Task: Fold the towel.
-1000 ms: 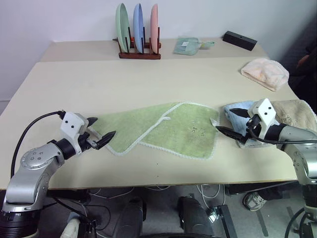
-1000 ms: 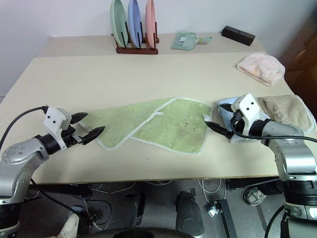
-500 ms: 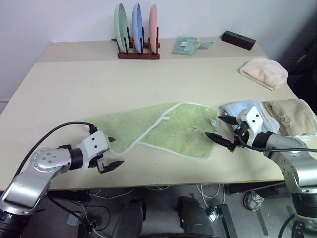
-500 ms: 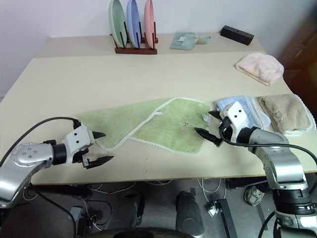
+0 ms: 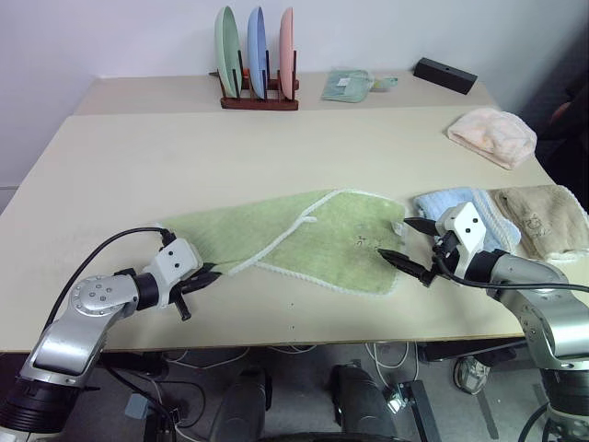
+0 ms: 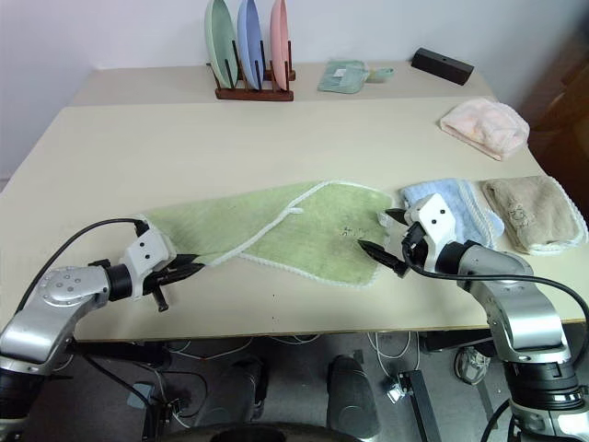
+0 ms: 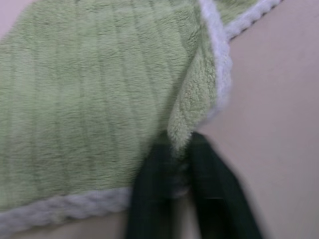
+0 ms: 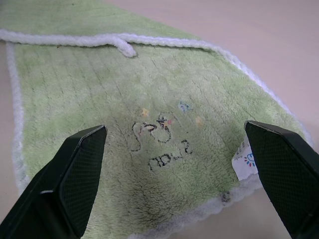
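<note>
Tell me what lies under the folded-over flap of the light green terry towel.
Under the flap of the light green terry towel lies more of the same towel, on the beige table. Anything else beneath is covered.

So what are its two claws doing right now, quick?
Left gripper: shut on the towel, pinching its near corner.
Right gripper: open, holding nothing, poised at the towel's other end.

In the left wrist view the towel (image 7: 99, 89) runs off the upper and left edges, and its pinched corner sinks out of sight between the blurred fingers (image 7: 219, 199) of the left pincer (image 7: 182, 164). At the right edge of the left eye view, the beige folded towel (image 5: 548, 219) is cut off.
</note>
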Robot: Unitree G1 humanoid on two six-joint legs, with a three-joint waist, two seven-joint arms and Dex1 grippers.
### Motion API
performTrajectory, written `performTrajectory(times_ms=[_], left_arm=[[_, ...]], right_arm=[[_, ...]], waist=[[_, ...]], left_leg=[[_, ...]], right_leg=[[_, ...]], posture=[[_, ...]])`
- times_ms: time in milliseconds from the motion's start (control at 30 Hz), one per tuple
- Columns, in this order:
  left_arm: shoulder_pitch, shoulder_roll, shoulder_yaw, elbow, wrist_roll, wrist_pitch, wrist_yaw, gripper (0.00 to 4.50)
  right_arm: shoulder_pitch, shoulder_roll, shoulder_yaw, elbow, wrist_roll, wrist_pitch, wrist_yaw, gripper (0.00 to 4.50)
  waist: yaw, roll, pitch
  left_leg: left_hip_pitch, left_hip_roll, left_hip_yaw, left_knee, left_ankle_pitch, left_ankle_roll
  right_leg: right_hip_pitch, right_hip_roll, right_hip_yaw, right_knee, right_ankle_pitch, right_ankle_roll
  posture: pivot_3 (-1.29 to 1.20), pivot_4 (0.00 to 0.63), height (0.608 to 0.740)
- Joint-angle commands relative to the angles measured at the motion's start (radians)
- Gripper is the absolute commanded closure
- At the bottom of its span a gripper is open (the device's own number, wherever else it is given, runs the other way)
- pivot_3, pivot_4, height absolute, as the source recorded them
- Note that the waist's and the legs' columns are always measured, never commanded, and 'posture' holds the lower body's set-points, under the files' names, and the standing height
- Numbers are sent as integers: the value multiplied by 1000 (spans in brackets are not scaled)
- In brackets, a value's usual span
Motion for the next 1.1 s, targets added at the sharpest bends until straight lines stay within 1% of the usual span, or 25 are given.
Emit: performTrajectory(times_ms=[33,200,300,333,400,533,667,833,967,1067,1100], left_arm=[[7,12,33,0,6,-37,-9,4434],[15,17,77,-12,-6,-58,-5,4434],[-53,-38,222,5,-120,8,70,4434],[-70,-50,255,16,-145,26,86,4434],[-79,-52,281,30,-155,40,89,4434],[-46,-26,272,39,-114,12,68,4434],[-25,-15,283,71,-76,-25,82,4434],[-4,-7,312,150,-27,-97,110,4434],[20,-12,312,144,-19,-113,115,4434],[30,-20,307,131,-19,-111,125,4434],[33,-22,305,128,-18,-111,128,4481]], right_arm=[[-18,6,-5,-26,10,-15,-1,0],[-34,-6,19,-16,-27,-39,0,0],[-103,-24,51,31,-81,-66,-1,0],[-124,-29,66,53,-105,-74,-5,0],[-162,-38,97,113,-164,-111,-16,0],[-250,-34,138,246,-261,-176,-53,0],[-342,-37,188,397,-335,-243,-40,0],[-458,5,218,596,-361,-299,-22,0],[-532,24,250,720,-385,-342,25,0],[-561,22,264,761,-394,-394,66,0],[-563,17,268,758,-395,-421,85,240]], waist=[[-1,0,0],[-1,0,0],[-1,0,0],[-1,0,0],[-2,0,0],[-7,0,0],[-7,0,0],[-7,0,0],[-8,0,0],[-6,0,0],[-6,0,0]], left_leg=[[0,0,0,0,0,0],[0,0,0,0,0,0],[0,0,0,0,0,0],[0,0,0,0,0,0],[0,0,0,1,0,0],[0,0,1,-1,0,0],[0,0,1,-1,0,0],[0,0,1,-1,0,0],[0,0,1,-1,0,0],[0,0,1,-1,0,0],[0,0,1,-1,0,0]], right_leg=[[0,0,0,0,0,0],[0,0,0,0,0,0],[0,0,0,0,0,0],[0,0,0,0,0,0],[0,0,-1,0,2,2],[0,0,0,0,2,3],[-1,0,0,0,2,3],[-1,0,0,0,2,3],[-1,0,0,0,2,3],[-1,0,0,0,2,3],[-1,0,0,0,2,3]], posture=[[0,150,740],[0,150,740],[0,150,740],[0,150,740],[0,150,740],[0,150,740],[0,150,740],[0,150,740],[0,150,740],[0,150,740],[0,150,740]])
